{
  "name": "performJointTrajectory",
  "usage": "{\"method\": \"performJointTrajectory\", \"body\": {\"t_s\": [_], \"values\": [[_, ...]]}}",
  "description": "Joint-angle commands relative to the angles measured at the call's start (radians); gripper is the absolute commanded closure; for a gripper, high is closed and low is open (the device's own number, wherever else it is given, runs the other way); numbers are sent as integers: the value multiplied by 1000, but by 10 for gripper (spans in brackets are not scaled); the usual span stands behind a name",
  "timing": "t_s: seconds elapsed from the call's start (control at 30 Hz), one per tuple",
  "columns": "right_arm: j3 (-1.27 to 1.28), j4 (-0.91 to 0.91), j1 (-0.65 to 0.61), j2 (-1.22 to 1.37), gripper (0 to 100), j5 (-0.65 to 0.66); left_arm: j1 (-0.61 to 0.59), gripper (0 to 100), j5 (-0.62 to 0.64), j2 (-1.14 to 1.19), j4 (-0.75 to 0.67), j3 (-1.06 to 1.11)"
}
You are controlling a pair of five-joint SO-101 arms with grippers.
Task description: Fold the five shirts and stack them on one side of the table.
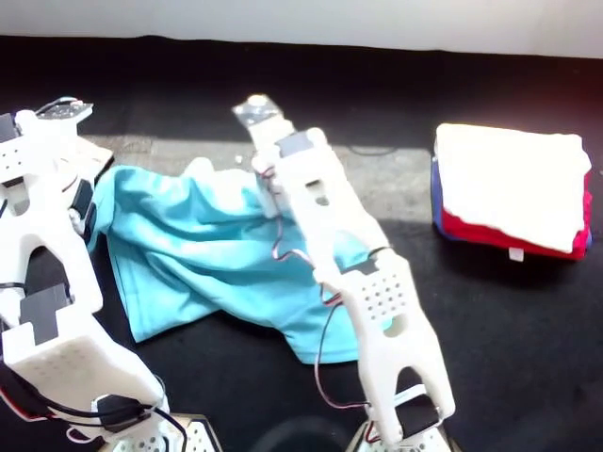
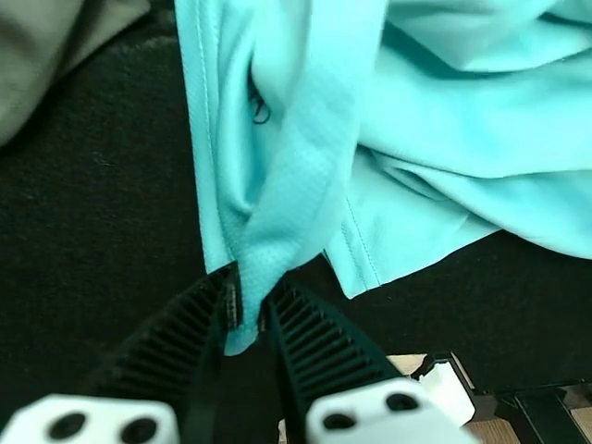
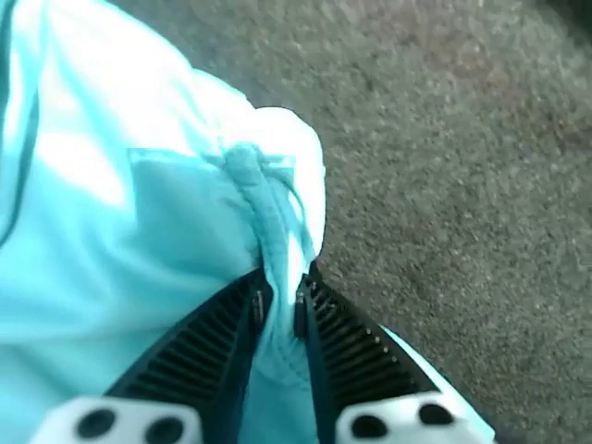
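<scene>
Shirt (image 1: pixel 207 245): turquoise, crumpled at centre of desk (image 1: pixel 490 358); folded stack (image 1: pixel 509 188) at right.
Left tool (image 2: pixel 248 310): clamped on shirt edge.
Right tool (image 3: pixel 277 296): clamped on bunched fold.
Technique: both grips to be moved apart low over the desk, cloth still slack.

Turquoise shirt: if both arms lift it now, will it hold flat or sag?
Probably sags: the turquoise shirt lies rumpled and bunches into soft folds where the left gripper and right gripper pinch it. Likely light, being thin fabric. The smooth weave may slip from narrow pinches.
</scene>
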Motion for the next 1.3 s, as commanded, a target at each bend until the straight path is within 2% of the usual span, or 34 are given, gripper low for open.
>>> {"method": "performJointTrajectory", "body": {"t_s": [0.0,0.1,0.23,0.37,0.5,0.63,0.77,0.87,0.93,1.07,1.27], "values": [[-73,120,111,-45,991,15,30,990,-5,-65,5,79],[-137,237,173,-87,991,15,99,990,-5,-143,-43,252],[-182,380,213,-131,991,15,217,990,54,-280,-186,533],[-91,384,260,-191,992,15,317,990,66,-421,-292,768],[91,384,292,-292,992,17,338,990,66,-545,-339,917],[371,331,302,-486,992,17,337,990,66,-619,-328,975],[773,117,325,-748,992,17,337,990,66,-631,-328,1010],[1107,-33,381,-924,992,21,335,990,64,-631,-328,1043],[1273,-107,458,-1030,992,77,335,990,63,-631,-328,1058],[1408,-151,578,-1193,992,206,335,990,61,-631,-328,1075],[1475,-101,570,-1340,989,292,335,990,61,-631,-328,1067]]}}
